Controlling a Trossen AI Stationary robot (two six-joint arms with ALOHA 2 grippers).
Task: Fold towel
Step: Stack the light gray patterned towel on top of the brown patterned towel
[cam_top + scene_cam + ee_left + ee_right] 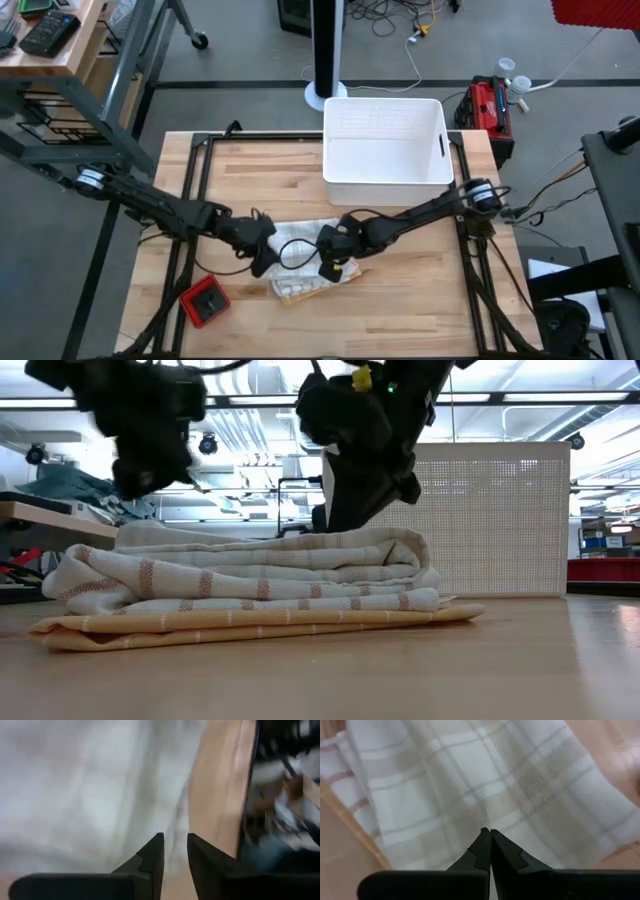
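A folded towel [303,285], white with beige and reddish stripes, lies in several layers in the middle of the wooden table [420,300]; the low view shows it as a flat stack [250,575]. My left gripper [264,256] hovers over the towel's left part. Its fingers [175,837] are a little apart with nothing between them, and in the low view it hangs clear above the stack [150,445]. My right gripper [329,260] is shut and slants down at the towel's top layer [487,831]. My right gripper's shut fingertips come slanting down from the table's right at the towel's top layer [485,817], near its middle. Whether they rest on the cloth or stand just above it, I cannot tell. The towel lies flat on a folded orange-yellow cloth.
A white plastic bin [385,140] stands at the table's far edge, right of the middle. A small red and black object [205,302] lies near the front left corner. Bare wood lies to the right of the towel and in front of it.
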